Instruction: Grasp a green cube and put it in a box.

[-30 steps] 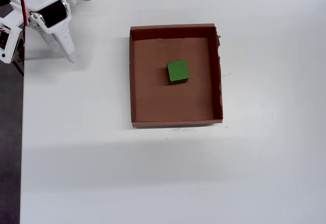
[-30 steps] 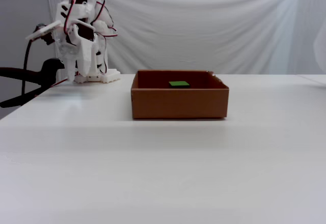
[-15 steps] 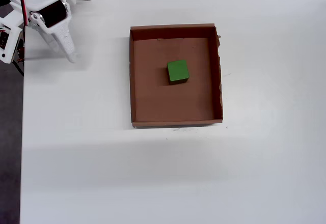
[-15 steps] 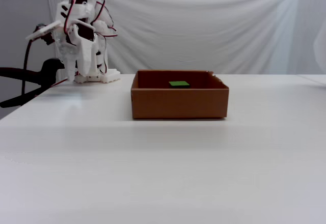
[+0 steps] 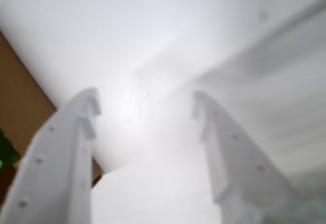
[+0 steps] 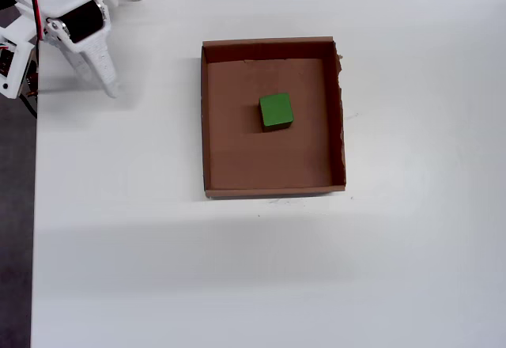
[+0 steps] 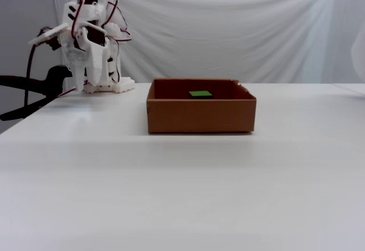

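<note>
The green cube (image 6: 276,111) already rests inside the box (image 6: 207,126), near its centre. The jaws (image 5: 145,109), folded back at ten o'clock on the table (image 6: 237,269), gape wide and empty; best simply park clear

Green cube (image 6: 276,111) sits flat on the floor of the box (image 6: 271,183), near its centre, slightly toward the far wall in the overhead view, clear of all walls. Box is a shallow, open brown cardboard tray with a ragged right edge.
</note>
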